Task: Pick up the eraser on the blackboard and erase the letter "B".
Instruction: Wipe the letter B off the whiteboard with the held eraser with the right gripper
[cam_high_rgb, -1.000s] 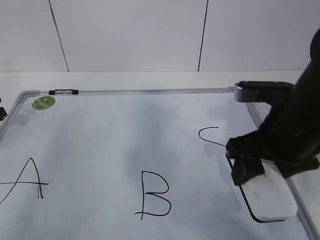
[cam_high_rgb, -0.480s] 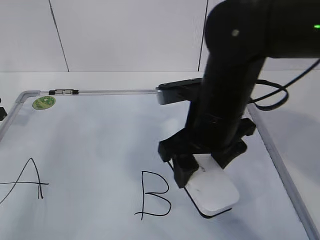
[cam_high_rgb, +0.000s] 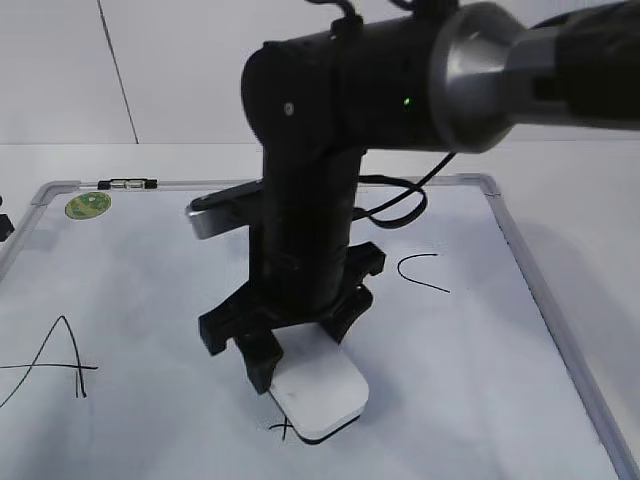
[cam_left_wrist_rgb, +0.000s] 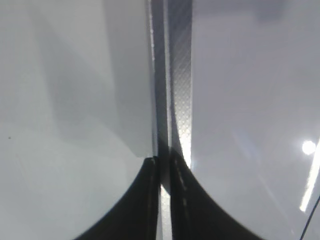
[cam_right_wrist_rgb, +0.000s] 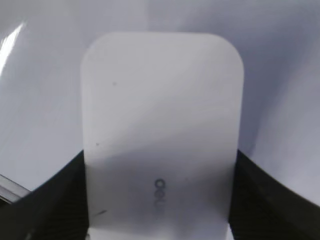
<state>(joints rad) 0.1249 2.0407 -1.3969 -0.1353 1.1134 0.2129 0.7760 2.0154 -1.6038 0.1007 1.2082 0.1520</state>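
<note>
The white eraser (cam_high_rgb: 322, 397) is held above the blackboard (cam_high_rgb: 150, 290), over the spot of the letter "B". Only a small black stroke of the letter "B" (cam_high_rgb: 283, 430) shows at the eraser's lower left corner. My right gripper (cam_high_rgb: 300, 352) is shut on the eraser's sides. In the right wrist view the eraser (cam_right_wrist_rgb: 160, 125) fills the frame between the black fingers (cam_right_wrist_rgb: 160, 200), grey lettering on top. My left gripper (cam_left_wrist_rgb: 163, 170) is pinched on the board's grey frame (cam_left_wrist_rgb: 180, 75).
The black "A" (cam_high_rgb: 60, 362) is at the left and the black "C" (cam_high_rgb: 420, 270) at the right of the board. A green sticker (cam_high_rgb: 88, 205) and a small marker (cam_high_rgb: 128, 184) sit at the top left edge. The right arm crosses the board's middle.
My right gripper has carried the eraser leftward, from the board's right edge past the "C" over the "B". Most of the "B" no longer shows.
</note>
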